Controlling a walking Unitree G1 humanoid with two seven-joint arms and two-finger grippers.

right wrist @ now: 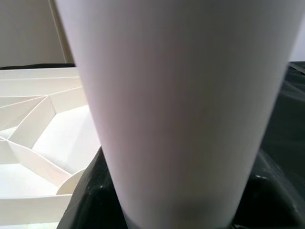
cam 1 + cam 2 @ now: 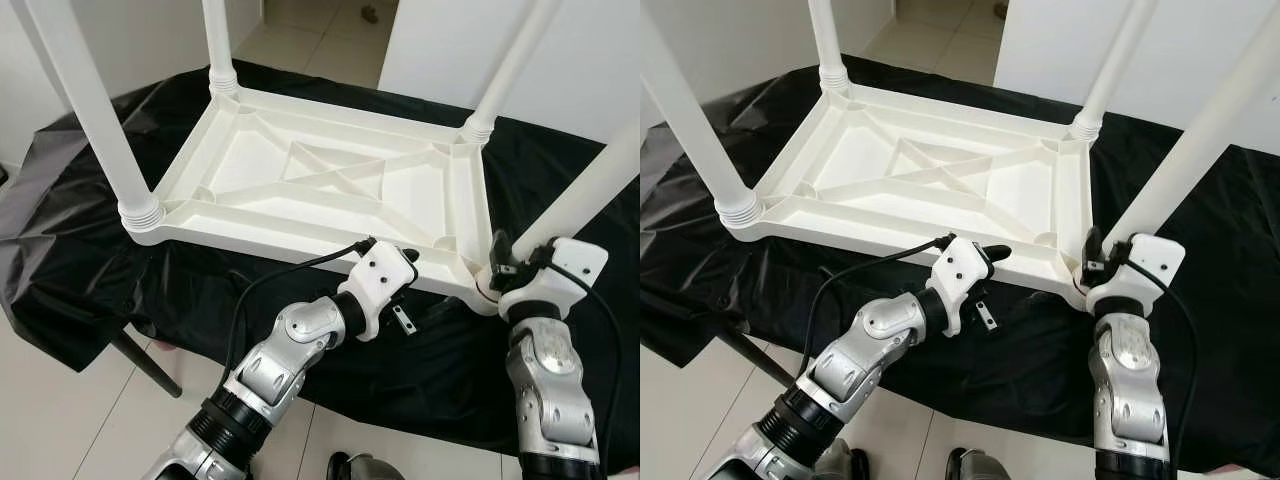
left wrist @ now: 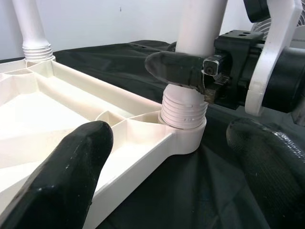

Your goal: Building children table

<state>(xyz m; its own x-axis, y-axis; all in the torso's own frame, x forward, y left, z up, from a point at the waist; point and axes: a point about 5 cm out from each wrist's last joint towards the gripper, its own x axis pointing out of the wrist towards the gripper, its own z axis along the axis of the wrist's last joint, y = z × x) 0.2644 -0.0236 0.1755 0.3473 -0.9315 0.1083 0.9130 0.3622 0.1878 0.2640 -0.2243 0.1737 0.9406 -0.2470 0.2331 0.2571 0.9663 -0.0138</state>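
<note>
Silver arms at 6 o'clock; white upturned table top centred on black cloth, four legs upright. Right gripper clamped around near-right leg at 4 o'clock. Left gripper spread open beside near rim, empty.

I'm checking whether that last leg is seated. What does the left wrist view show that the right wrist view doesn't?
Left wrist view: the ribbed threaded collar of the white plastic table leg sitting in the corner socket, one black finger of the right gripper against it, and the left gripper open. Right wrist view: the leg's smooth shaft up close. Both: the ribbed white tabletop underside on black cloth.
</note>
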